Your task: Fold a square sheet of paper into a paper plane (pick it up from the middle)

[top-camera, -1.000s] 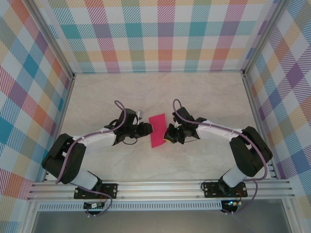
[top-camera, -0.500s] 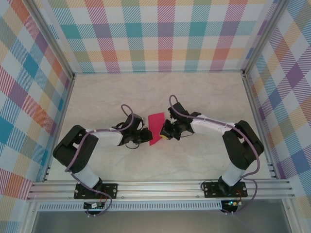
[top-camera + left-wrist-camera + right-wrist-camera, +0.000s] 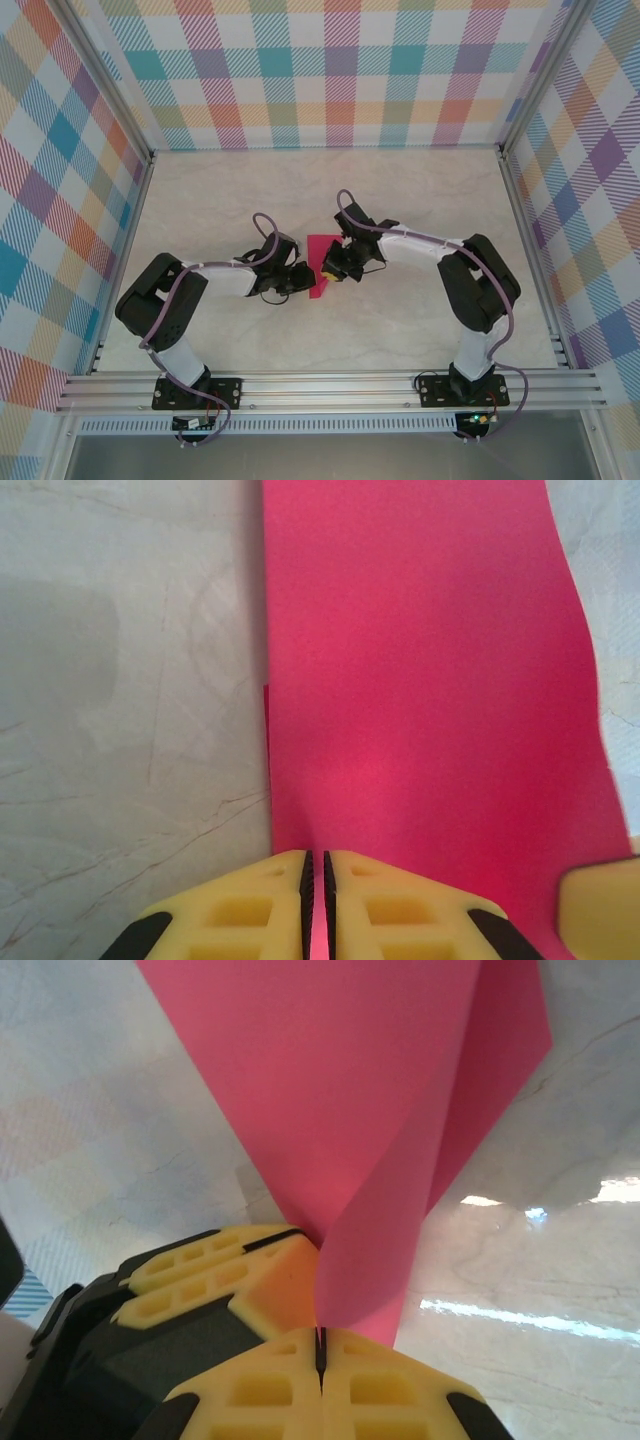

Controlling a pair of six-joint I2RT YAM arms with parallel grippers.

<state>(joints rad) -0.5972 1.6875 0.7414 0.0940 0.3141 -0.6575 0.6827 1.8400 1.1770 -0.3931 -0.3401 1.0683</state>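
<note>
Overhead the sheet (image 3: 318, 248) sits between arms; close-up, both jaws pinch it.

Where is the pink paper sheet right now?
In the top view the square sheet of paper is near the table's centre, pinched between the left gripper at its left edge and the right gripper at its right edge.

You've got a flat, pale beige table (image 3: 400, 200) with faint marble veining. It's glossy, with bright glints on the surface in the right wrist view. Near the middle is a thin magenta-pink sheet of paper (image 3: 318, 250), folded over. In the left wrist view its edge throws a narrow shadow on the table. You can't tell whether it actually rests there.
</note>
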